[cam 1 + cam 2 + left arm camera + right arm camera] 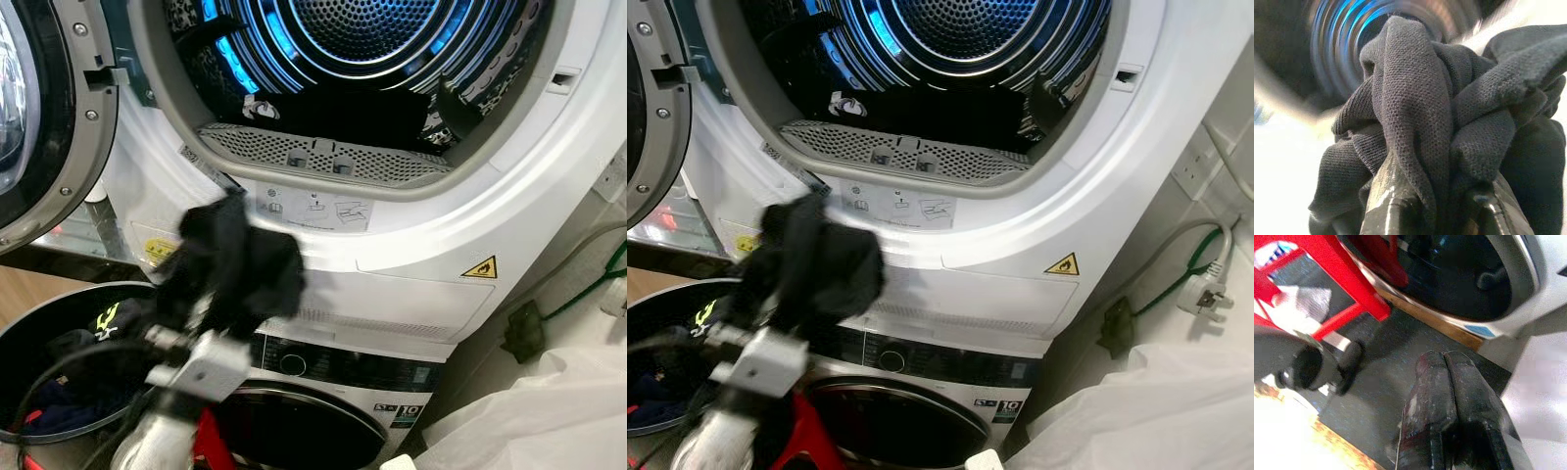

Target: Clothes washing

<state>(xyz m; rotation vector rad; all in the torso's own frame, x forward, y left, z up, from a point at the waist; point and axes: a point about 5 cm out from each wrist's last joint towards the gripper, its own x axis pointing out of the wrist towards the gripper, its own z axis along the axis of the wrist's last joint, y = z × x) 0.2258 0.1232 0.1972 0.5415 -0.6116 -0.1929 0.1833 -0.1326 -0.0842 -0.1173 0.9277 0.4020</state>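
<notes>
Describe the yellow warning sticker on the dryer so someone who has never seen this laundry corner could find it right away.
Start at the white dryer stacked on the washing machine, its door open and the drum lit blue. Go below the round opening and past the grey lint filter to the right side of the front panel: there sits the warning sticker. It is a small yellow triangle with a flame symbol, unlike the grey line-drawing instruction label directly under the filter.

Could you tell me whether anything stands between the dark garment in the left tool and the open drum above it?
Nothing visible does. The left tool holds the dark garment just below the open drum, whose door is swung aside to the left. Only the white front panel and the grey lint filter rim lie between, to be lifted over.
</notes>
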